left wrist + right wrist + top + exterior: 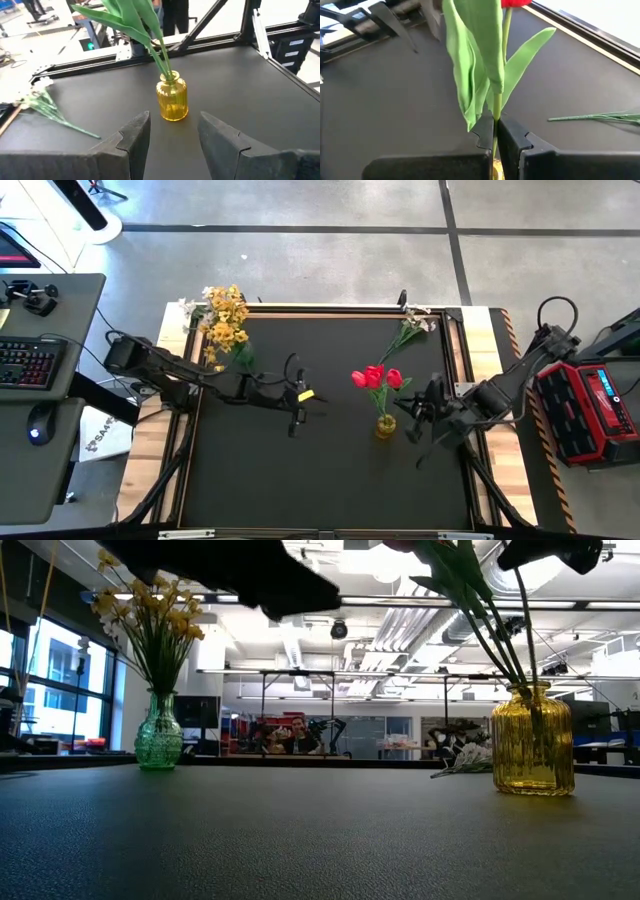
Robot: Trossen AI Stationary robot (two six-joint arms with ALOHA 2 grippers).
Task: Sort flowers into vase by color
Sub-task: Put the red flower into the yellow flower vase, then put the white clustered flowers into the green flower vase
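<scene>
Black tabletop (330, 470): right gripper (495, 131) jaws clenched on a red tulip (375, 377) stem above the yellow vase (385, 425), left gripper (172, 131) released, empty; stems look light, springy — likely best pinched low.

Light is bright and even, coming from ceiling lamps (395, 565) and windows (55, 675) in the low view. The black mat (330, 460) shows almost no shadows. Nearby leaves look blurred.
</scene>
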